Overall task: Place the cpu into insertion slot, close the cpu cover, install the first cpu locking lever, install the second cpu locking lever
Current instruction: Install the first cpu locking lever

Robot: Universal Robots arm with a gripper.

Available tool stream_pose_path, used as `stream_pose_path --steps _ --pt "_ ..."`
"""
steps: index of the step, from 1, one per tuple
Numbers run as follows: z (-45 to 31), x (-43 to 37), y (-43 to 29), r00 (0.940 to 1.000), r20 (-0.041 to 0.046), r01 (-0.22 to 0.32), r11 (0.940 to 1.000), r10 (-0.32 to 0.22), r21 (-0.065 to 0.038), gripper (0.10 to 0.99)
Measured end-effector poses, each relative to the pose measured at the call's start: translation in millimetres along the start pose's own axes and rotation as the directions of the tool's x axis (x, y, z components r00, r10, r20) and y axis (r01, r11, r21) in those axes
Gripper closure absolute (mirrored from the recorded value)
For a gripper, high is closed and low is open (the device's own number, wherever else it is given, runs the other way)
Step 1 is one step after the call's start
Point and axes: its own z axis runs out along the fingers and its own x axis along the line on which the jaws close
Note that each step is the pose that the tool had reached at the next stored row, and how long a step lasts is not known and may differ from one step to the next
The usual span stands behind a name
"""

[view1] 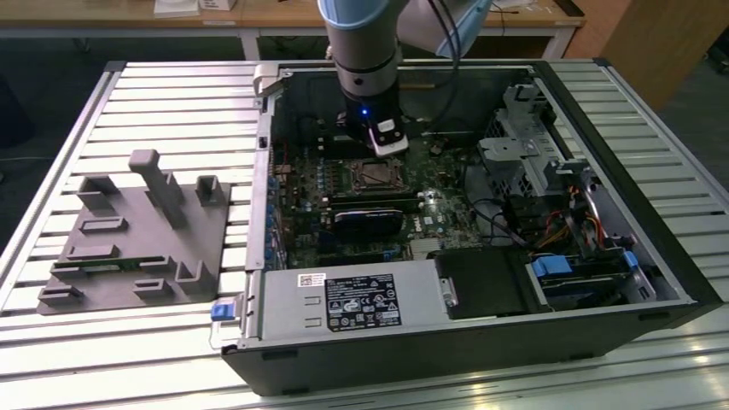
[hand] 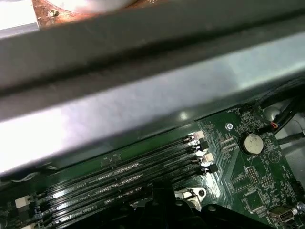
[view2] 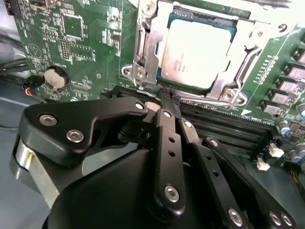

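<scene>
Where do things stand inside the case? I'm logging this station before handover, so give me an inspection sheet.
Surface: slatted metal table carrying an open computer case.
Job's things: cpu seated in the insertion slot; cpu cover lies closed around it.
Clutter: grey fixture block on the exterior view's left.
Claw: shut, tips by the socket's edge.
Cables: wire bundle near the drive bays.
Surroundings: wooden benches behind.

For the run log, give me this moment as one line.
cpu: seated in insertion slot | cpu cover: closed over it | end effector: shut, tips at socket edge beside memory slots
</scene>
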Motion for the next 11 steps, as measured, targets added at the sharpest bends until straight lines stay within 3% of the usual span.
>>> stream_pose_path --steps 8,11 --pt "0.6 -2.3 -2.6 1.0000 0.0002 -0.001 1.0000 0.001 0.000 0.980" --pt "-4.4 -2.9 -1.3 1.0000 -0.0002 -0.001 1.0000 0.001 -0.001 0.980"
